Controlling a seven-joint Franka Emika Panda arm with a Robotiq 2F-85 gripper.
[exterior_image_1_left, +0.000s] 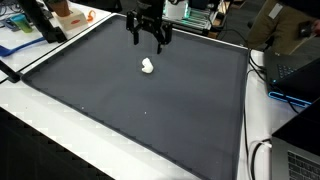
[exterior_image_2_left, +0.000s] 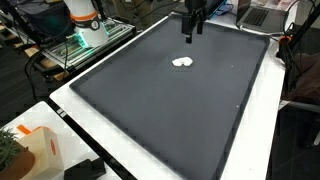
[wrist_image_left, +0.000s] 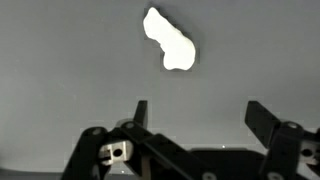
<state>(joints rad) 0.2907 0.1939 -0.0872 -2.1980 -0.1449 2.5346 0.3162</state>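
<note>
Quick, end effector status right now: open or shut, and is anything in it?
End effector: open, holding nothing; the white lump lies clear of its fingers on the dark mat.

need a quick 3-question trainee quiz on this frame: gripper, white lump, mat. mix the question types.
1. True or false: the gripper is holding the white lump.
2. Multiple choice: the white lump lies on
A) the dark mat
B) a plate
C) a cardboard box
3. Fill in the blank: in the wrist view, the gripper's jaws stand ____, with nothing between them.

Key
1. False. The lump lies on the mat, apart from the gripper.
2. A.
3. Open.
</note>
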